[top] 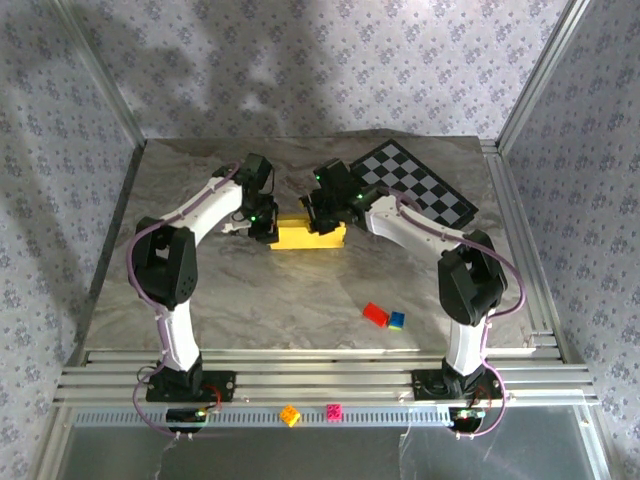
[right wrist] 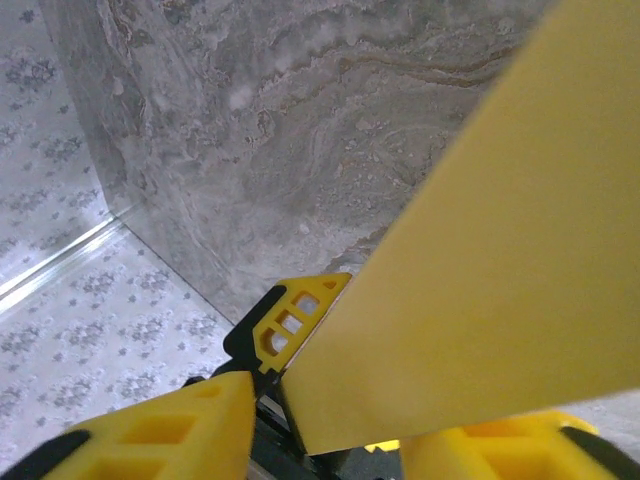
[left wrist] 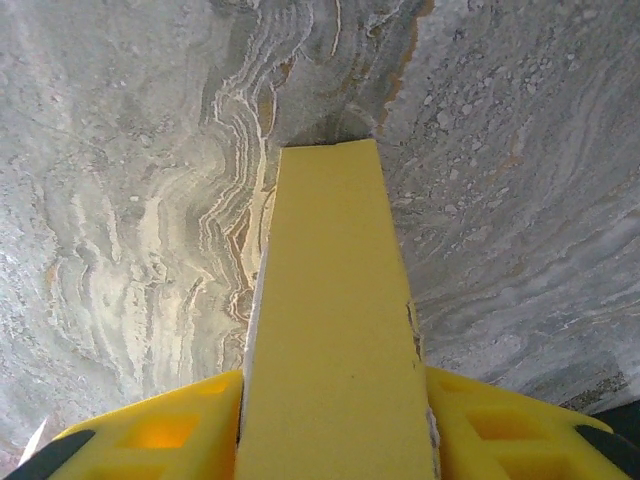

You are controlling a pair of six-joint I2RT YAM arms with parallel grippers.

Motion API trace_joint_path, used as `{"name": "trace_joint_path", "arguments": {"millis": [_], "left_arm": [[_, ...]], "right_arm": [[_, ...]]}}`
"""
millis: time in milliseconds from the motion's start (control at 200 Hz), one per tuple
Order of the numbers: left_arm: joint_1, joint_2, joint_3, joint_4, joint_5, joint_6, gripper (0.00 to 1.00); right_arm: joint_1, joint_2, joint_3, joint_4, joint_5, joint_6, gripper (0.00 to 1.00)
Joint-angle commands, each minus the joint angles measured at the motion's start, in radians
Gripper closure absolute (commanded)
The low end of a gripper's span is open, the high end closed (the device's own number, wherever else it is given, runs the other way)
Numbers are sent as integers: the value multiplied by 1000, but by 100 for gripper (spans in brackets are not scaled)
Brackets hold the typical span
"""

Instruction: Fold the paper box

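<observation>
Box (top: 305,236): yellow, mid-bench (top: 250,300), left end hidden under the left gripper; flaps indiscernible.
Left gripper (top: 262,228): closed on a Box panel, fingers (left wrist: 170,430) tight against its sides.
Right gripper (top: 322,222): seemingly open, panel lying between fingers (right wrist: 150,430), dark gap beside one.

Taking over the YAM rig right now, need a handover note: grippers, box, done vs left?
Left gripper: closed on one end of the paper box, fingers against both its sides.
Right gripper: open, jaws straddling a yellow panel near the middle of the box's back edge, with a gap on one side.
Box: mid-table between the two arms, beside the checkerboard mat.
Done: from the top view it reads as a shallow rectangle, not a flat cut-out.
Left: can't tell whether the flaps are tucked. Check the right end; probably finish that closure, then release.
</observation>
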Motion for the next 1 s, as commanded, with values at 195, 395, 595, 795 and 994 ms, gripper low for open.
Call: {"name": "trace_joint_path", "arguments": {"millis": [195,395,595,795,994], "left_arm": [[2,-48,-6,-23,0,-15,58],[3,-51,-4,-27,4,-11,58],[3,-55,-7,-30,6,-6,58],[4,-54,-6,-28,4,-6,58],[3,-52,-3,-32,4,-3,58]], "right_arm": [[-103,-160,45,-309,22,-443,46],[-177,-343,-85,-298,51,-1099,51],[-331,-468,-266,-263,-139,-1612,53],[-287,-348,-192,-324,-128,-1852,54],[-210,-241,-118,-327,-29,-1924,54]]}}
